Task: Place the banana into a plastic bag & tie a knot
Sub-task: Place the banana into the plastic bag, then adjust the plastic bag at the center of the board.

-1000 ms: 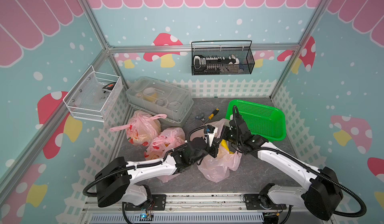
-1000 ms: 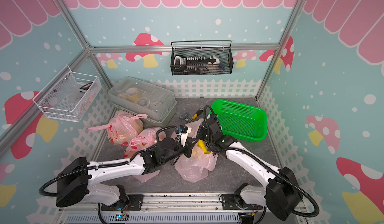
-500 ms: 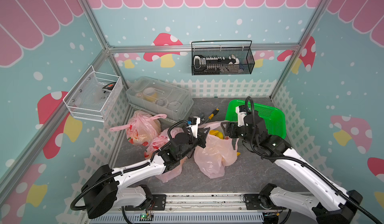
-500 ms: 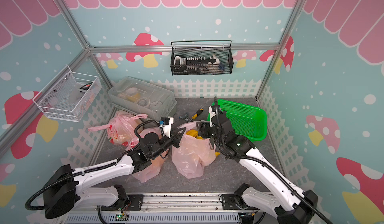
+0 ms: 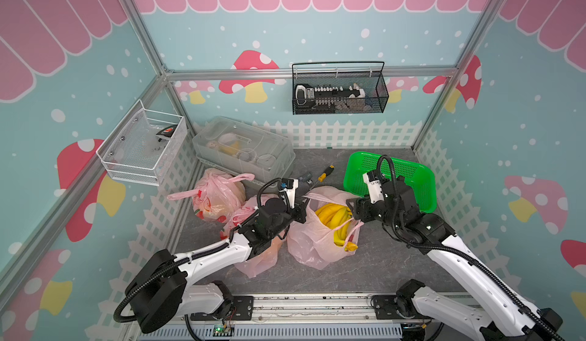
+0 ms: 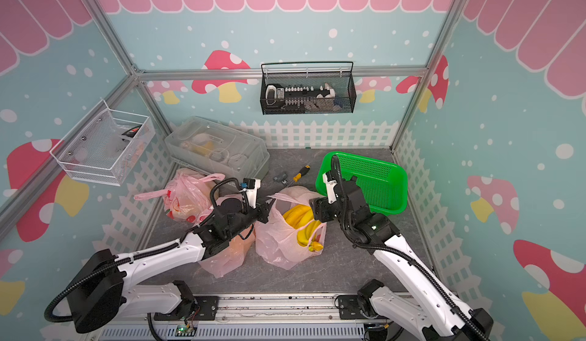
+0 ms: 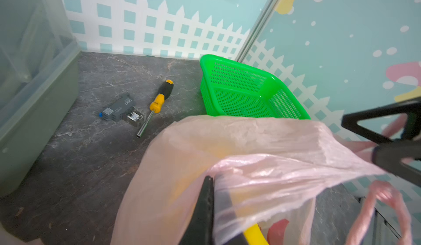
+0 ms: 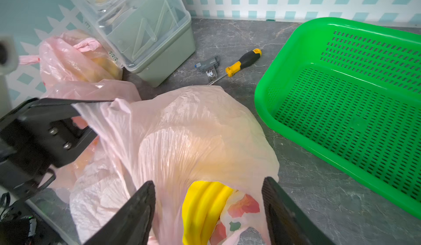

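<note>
The banana [image 5: 333, 217], a yellow bunch, is found inside the plastic bag [image 5: 312, 247]. The bag is slumped on the desk [image 5: 374, 260] with its mouth open between the two end effectors. The bunch is judged firm and fairly heavy for such film, so the bag is expected to be anchored by it while the top is worked. The bag itself is judged thin, limp and slippery. It may be stretched or torn by a hard pull, and a pinch on a single layer may slip. Hold is best taken on a loop handle [image 7: 385, 200] or on gathered rim, not on the body around the fruit.

The left end effector [image 7: 210, 181] is clamped on the bag's rim, and the film is drawn taut from it. The right end effector [image 8: 207, 181] is held with its jaws apart, straddling the mouth over the bunch, with nothing gripped. A green basket [image 5: 409, 171] is set just behind the right end effector. A screwdriver [image 5: 323, 174] lies beyond the bag from both. Other pink bags [image 5: 215, 198] are piled beside and under the left arm.
</note>
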Action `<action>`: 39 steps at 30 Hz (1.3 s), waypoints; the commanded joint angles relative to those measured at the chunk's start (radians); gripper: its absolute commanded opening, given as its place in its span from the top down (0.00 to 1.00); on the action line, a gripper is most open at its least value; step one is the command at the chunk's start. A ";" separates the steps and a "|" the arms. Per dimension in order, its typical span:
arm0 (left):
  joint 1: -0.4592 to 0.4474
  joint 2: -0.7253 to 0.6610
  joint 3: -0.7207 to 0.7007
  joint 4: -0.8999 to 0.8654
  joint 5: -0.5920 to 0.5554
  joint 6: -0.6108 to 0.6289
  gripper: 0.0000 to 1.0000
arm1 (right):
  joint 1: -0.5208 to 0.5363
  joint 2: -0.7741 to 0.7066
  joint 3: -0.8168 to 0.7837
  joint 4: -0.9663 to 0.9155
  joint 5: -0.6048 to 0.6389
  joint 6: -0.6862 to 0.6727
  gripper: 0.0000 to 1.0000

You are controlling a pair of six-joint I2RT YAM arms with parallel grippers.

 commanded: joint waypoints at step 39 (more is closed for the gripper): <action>0.008 -0.074 0.327 -0.535 -0.043 0.116 0.45 | 0.022 0.193 -0.032 0.160 -0.166 0.059 0.28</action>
